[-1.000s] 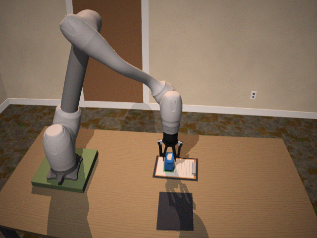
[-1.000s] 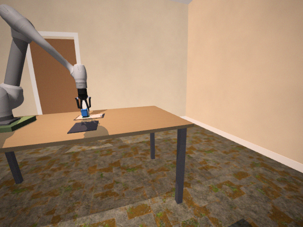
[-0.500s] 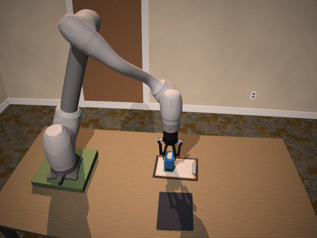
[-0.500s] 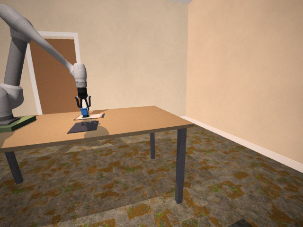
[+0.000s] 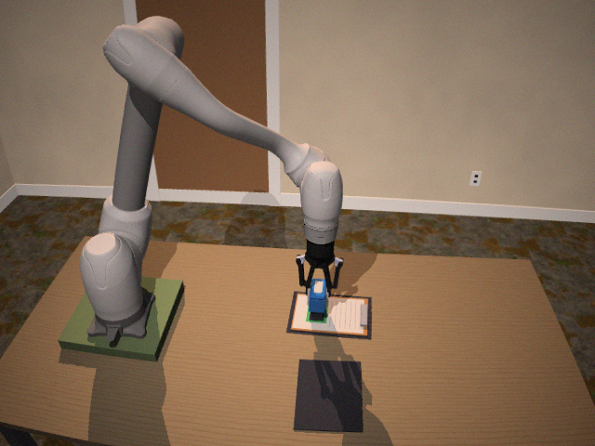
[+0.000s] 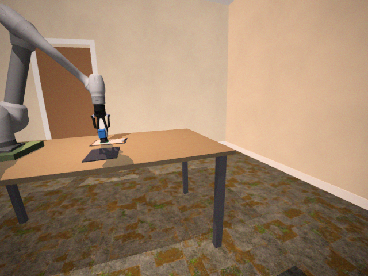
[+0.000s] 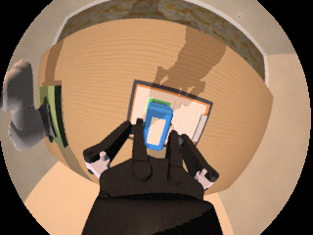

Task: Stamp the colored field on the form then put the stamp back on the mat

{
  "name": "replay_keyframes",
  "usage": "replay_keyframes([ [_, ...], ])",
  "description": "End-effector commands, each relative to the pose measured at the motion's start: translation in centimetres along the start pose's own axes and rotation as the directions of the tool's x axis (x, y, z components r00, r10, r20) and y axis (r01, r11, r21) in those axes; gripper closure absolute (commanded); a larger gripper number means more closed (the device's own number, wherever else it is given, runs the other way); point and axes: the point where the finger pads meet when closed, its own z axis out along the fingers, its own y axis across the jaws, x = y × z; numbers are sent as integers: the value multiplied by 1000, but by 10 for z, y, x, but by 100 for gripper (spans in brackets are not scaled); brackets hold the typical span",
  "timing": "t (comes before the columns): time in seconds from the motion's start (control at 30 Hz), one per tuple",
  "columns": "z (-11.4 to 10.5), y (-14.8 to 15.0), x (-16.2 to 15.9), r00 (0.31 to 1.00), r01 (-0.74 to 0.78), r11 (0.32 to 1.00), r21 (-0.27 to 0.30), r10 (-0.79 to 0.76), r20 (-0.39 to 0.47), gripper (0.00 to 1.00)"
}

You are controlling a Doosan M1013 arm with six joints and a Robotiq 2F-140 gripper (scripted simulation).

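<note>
The wooden worktop (image 5: 432, 335) carries the arm's green base plate (image 5: 165, 293) at nine o'clock, a dark mat (image 5: 328, 394) at six o'clock and the form (image 5: 348, 314) at centre. The tool (image 5: 319, 283) pinches the blue stamp (image 5: 317, 296) upright on the form's green field (image 5: 308, 317). Only the wrist view shows green (image 7: 156, 102) beyond the stamp's far edge; the exterior view shows the worktop's legs (image 6: 219, 202).

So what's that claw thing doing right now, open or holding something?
Tool: closed on the blue stamp, which stands on the green field of the form.
</note>
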Motion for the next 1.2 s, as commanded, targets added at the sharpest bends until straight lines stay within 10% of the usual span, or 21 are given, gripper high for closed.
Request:
replay_keyframes([
  [0.0, 0, 0, 0, 1000, 0, 1000, 0, 0, 0, 82],
  [0.97, -38, 5, -11, 1000, -5, 1000, 0, 5, 0, 82],
  [1.17, -38, 38, -114, 998, -70, 998, 0, 70, -1, 82],
])
